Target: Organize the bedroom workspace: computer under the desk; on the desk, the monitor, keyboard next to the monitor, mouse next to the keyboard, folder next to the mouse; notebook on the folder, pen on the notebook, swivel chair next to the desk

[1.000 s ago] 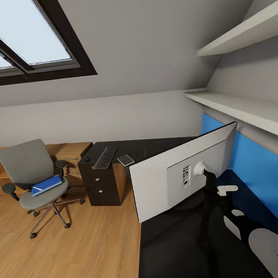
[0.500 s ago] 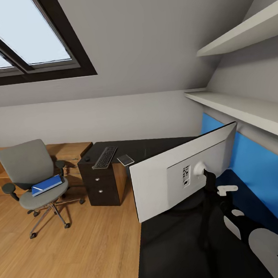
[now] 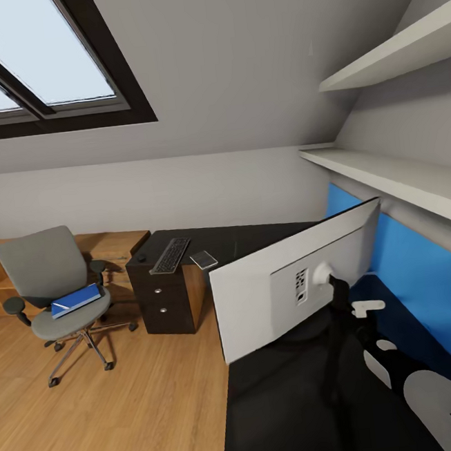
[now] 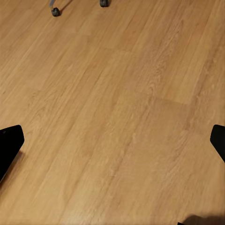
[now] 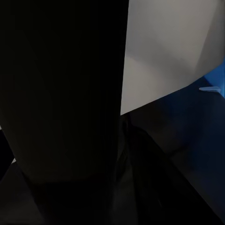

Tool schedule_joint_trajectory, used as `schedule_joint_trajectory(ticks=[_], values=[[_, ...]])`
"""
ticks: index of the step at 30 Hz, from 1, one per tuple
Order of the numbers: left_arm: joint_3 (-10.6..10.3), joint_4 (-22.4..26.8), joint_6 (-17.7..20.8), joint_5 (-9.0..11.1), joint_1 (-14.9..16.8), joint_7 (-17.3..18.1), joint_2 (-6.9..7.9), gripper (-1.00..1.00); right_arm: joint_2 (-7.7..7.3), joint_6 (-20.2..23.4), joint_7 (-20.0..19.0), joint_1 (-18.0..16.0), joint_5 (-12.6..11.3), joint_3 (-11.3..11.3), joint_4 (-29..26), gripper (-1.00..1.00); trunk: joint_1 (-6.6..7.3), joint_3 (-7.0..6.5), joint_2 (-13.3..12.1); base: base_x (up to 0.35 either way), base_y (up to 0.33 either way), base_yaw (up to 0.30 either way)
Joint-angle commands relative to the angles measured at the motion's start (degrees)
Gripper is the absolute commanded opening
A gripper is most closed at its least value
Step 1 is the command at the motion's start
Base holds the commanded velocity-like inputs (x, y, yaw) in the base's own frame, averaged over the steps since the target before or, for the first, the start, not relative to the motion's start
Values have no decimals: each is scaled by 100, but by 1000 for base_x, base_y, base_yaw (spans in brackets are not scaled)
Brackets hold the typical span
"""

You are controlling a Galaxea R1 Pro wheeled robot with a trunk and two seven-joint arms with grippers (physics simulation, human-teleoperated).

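We see the monitor [image 3: 297, 280] standing on the dark surface [image 3: 287, 413] with its grey back toward us, tilted, our right arm reaching in behind its stand; we judge we are turning it to face the room. Whether the right gripper is clamped on the stand, we cannot tell. The left gripper [image 4: 112, 140] hangs over the wooden floor [image 4: 117, 93], fingers apart and empty. The keyboard [image 3: 171, 255] and mouse [image 3: 141, 258] lie on the surface's far end. The blue folder [image 3: 76, 300] waits on the swivel chair [image 3: 51, 285], well apart.
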State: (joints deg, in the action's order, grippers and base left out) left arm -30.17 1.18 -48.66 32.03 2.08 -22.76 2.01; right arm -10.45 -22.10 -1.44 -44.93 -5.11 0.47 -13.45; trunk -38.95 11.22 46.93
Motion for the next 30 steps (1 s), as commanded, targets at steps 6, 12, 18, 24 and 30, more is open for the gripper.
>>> schedule_joint_trajectory(ticks=[6, 12, 18, 24, 30], values=[[-50, 5, -9, 23, 3, -36, 1, 100, -7, 1, -179, 2, 18, 261, 27, -100, -1, 10, 5, 0, 0, 0], [-50, 5, -12, 23, 3, -36, 1, 100, -9, 4, -196, 2, 19, 261, 27, -100, -1, 10, 5, 0, 0, 0], [-50, 5, -7, 23, 3, -36, 1, 100, -9, 7, -198, 2, 19, 261, 27, -100, -1, 10, 5, -36, -9, 0], [-50, 5, -10, 23, 3, -36, -1, 100, -9, 29, -199, 2, 19, 261, 27, -100, -1, 10, 5, -153, -121, 0], [-50, 5, -12, 23, 3, -36, 1, 100, -9, 30, -199, 2, 19, 261, 27, -100, -1, 10, 5, -5, -196, 0]])
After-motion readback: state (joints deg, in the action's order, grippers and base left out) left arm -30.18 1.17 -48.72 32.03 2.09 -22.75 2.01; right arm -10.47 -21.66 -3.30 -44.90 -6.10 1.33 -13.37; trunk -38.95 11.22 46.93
